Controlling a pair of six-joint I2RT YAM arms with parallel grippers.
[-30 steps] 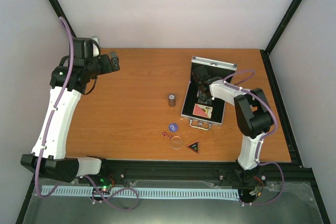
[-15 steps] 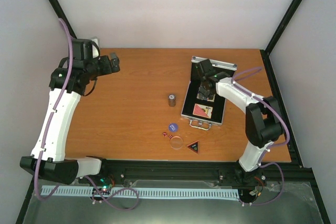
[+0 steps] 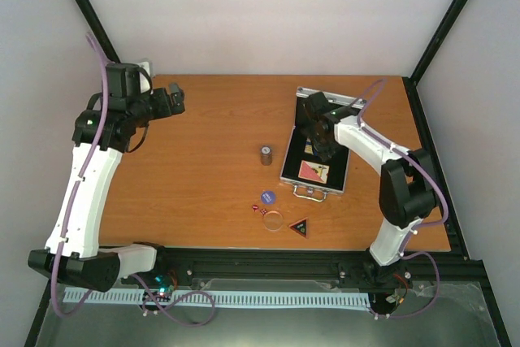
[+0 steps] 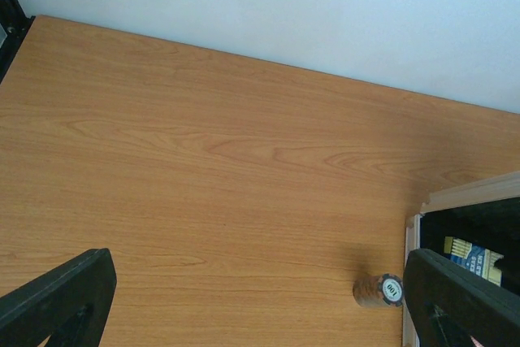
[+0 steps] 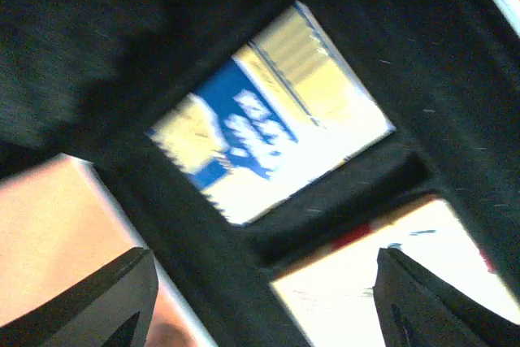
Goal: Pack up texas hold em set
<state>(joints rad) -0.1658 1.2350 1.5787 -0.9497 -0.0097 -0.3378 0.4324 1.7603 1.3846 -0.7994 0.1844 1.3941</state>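
The silver case (image 3: 351, 170) lies open at the right of the table, black lining up. In its near pocket sits the red deck (image 3: 313, 171). The right wrist view shows the blue-gold deck (image 5: 268, 132) in the far pocket, beside the glare-whitened red deck (image 5: 390, 278). My right gripper (image 3: 325, 150) hovers over both decks, open and empty. On the table lie the dark cylinder (image 3: 266, 155), blue chip (image 3: 267, 197), red dice (image 3: 259, 210), clear disc (image 3: 274, 220) and black triangle (image 3: 300, 227). My left gripper (image 3: 175, 98) is open, far left.
The left wrist view looks across bare wood to the cylinder (image 4: 379, 290) and the case's corner (image 4: 467, 194). A black frame borders the table (image 3: 203, 144), with white walls behind. The case's raised lid (image 3: 329, 101) stands at its far end.
My right arm has stretched out and its gripper has shifted a little toward the far end of the case, uncovering more of the pockets. The left arm has barely moved.
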